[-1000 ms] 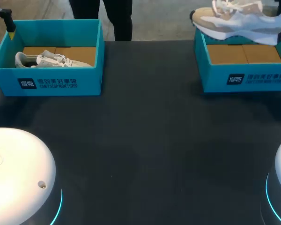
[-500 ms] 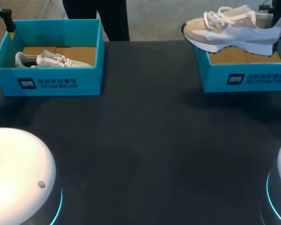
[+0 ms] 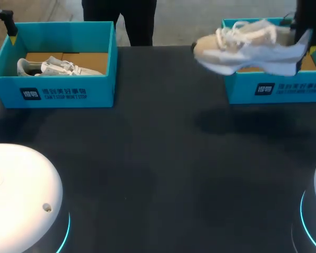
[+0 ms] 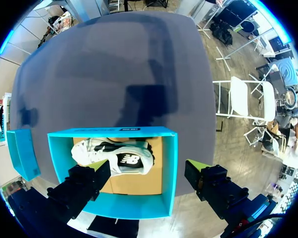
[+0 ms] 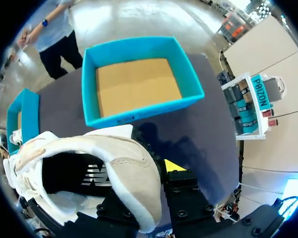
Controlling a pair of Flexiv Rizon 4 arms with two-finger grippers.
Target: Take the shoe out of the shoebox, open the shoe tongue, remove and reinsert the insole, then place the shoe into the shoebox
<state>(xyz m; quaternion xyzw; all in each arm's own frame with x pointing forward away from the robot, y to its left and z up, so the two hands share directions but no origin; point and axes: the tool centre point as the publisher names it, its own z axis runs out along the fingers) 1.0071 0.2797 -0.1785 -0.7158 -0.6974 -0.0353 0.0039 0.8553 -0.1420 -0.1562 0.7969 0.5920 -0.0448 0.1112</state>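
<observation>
End effector on my right arm, seen from the right wrist, is clamped on the heel of the beige shoe; the shoe hangs outside the right shoebox, just beside its front wall, over the desk; from the head, the shoe's toe reaches past the right shoebox's corner; from the left wrist, my left end effector hangs with fingers apart over the left shoebox, well apart from the right shoebox; a white shoe lies inside
</observation>
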